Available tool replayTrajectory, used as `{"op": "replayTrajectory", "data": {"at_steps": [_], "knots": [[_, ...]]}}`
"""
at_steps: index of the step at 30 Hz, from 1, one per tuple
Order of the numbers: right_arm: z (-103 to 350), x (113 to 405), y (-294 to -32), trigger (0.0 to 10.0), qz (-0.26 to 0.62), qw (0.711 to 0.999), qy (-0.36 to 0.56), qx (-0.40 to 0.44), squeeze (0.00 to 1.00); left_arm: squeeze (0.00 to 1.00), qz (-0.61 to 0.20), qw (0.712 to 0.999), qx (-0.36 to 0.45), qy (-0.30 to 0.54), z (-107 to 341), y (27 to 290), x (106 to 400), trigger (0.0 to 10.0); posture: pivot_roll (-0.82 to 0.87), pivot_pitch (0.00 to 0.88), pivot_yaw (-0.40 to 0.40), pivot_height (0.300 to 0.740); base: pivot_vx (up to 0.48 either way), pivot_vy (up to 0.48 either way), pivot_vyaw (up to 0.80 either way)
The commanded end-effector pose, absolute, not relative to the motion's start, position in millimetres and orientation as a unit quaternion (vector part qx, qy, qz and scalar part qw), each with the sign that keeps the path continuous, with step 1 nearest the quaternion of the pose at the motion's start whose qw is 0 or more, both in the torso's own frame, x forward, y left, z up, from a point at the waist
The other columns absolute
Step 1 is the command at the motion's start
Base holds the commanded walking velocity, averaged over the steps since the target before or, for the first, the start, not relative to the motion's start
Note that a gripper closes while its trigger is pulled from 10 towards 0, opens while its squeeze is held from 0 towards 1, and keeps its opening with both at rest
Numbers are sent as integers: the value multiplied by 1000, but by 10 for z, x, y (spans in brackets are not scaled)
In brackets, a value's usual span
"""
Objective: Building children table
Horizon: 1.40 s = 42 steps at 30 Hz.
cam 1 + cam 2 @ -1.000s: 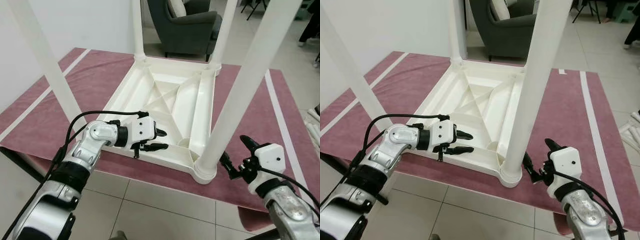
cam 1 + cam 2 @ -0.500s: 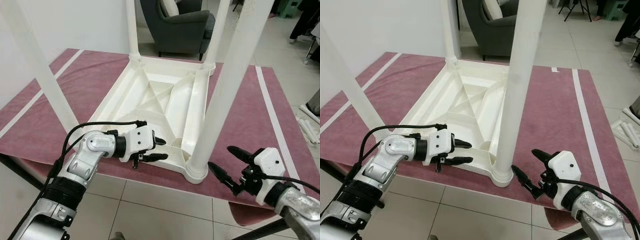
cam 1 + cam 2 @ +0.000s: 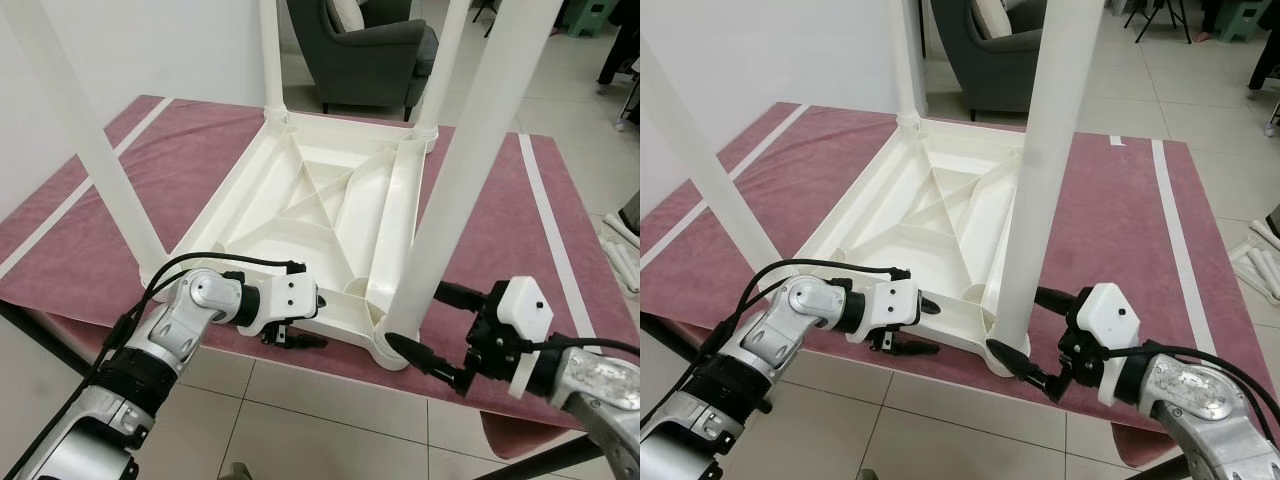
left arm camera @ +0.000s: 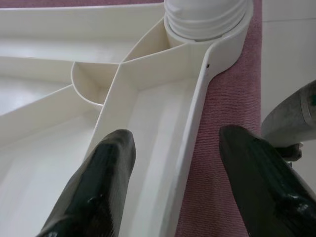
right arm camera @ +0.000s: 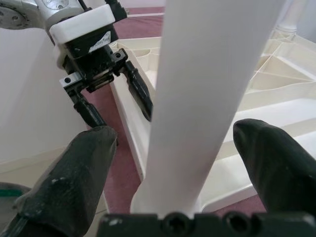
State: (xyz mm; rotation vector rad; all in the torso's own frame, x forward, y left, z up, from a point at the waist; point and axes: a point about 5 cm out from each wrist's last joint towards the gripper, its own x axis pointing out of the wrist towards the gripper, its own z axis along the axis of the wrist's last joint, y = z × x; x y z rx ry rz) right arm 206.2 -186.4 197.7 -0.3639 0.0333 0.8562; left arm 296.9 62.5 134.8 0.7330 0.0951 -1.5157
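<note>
A white children's table lies upside down on a maroon mat, its legs pointing up. My left gripper is at the tabletop's near rim, open. One finger is over the inside of the tray and the other is outside over the mat. My right gripper is open around the base of the near right leg. In the right wrist view that leg stands between the two fingers with gaps on both sides.
The mat's front edge drops to a tiled floor just below both grippers. The near left leg rises close to my left arm. A grey armchair stands behind the mat. White stripes run along the mat's sides.
My right gripper has moved left, and its fingers now straddle the near right leg's base. My left gripper has dropped lower onto the near rim. The camera has shifted a little.
</note>
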Motion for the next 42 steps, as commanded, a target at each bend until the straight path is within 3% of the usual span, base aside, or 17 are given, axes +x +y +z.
{"op": "replayTrajectory", "data": {"at_steps": [1, 8, 9, 10, 11, 13, 14, 23, 29, 32, 33, 34, 35, 38, 40, 42], "knots": [[1960, 2139, -1865, 10000, 404, 897, 17, -177, 0, 0, -671, 657, 340, 53, 1302, 614, 3000, 10000, -22, 0, 61, 740, 0, 0, 0], [1946, 2272, -1822, 10000, 424, 892, 23, -158, 0, 0, -675, 645, 352, 66, 1278, 570, 3070, 9608, -22, 0, 66, 740, 0, 0, 0], [1930, 2284, -1807, 10000, 432, 888, 28, -155, 0, 0, -678, 641, 354, 68, 1274, 571, 3075, 7059, -22, 0, 66, 740, 0, 0, 0], [1930, 2284, -1807, 10000, 432, 888, 28, -155, 0, 0, -678, 641, 354, 68, 1274, 571, 3075, 7059, -22, 0, 66, 740, 0, 0, 0], [1892, 2303, -1765, 10000, 452, 879, 37, -150, 0, 0, -684, 632, 358, 71, 1263, 575, 3069, 5412, -19, 0, 68, 740, 0, 0, 0], [1844, 2342, -1709, 10000, 473, 867, 47, -148, 0, 0, -691, 622, 361, 73, 1247, 577, 3066, 5373, -19, 0, 68, 740, 0, 0, 0], [1834, 2356, -1695, 10000, 477, 865, 49, -148, 0, 0, -693, 620, 361, 73, 1246, 576, 3061, 10000, -9, 0, 61, 740, 0, 0, 0], [1820, 2250, -1681, 10000, 451, 886, 34, -105, 0, 0, -706, 661, 253, 23, 1460, 672, 2870, 10000, 18, 0, 44, 740, 0, 0, 0], [1600, 1973, -1726, 10000, 434, 895, 71, -75, 0, 0, -692, 694, 197, 5, 1588, 824, 2709, 10000, 15, 0, 56, 740, 0, 0, 0], [1370, 1809, -1809, 10000, 401, 906, 113, -78, 0, 0, -653, 737, 176, 5, 1586, 957, 2676, 10000, 12, 0, 57, 740, 0, 0, 0], [1370, 1809, -1809, 10000, 401, 906, 113, -78, 0, 0, -653, 737, 176, 5, 1586, 957, 2676, 10000, 12, 0, 57, 740, 0, 0, 0], [1308, 1800, -1852, 10000, 372, 917, 116, -80, 0, 0, -629, 761, 161, 6, 1582, 992, 2681, 10000, 12, 0, 57, 740, 0, 0, 0], [1308, 1800, -1852, 10000, 372, 917, 116, -80, 0, 0, -629, 761, 161, 6, 1582, 992, 2681, 10000, 12, 0, 57, 740, 0, 0, 0], [1252, 1837, -1888, 10000, 312, 942, 104, -73, 0, 0, -581, 802, 141, 14, 1527, 1043, 2693, 10000, 16, 0, 49, 740, 0, 0, 0], [1252, 1837, -1888, 10000, 312, 942, 104, -73, 0, 0, -581, 802, 141, 14, 1527, 1043, 2693, 10000, 16, 0, 49, 740, 0, 0, 0], [1231, 1882, -1843, 10000, 262, 960, 83, -61, 0, 0, -534, 834, 132, 29, 1432, 1078, 2687, 10000, 16, 0, 45, 740, 0, 0, 0]]}}
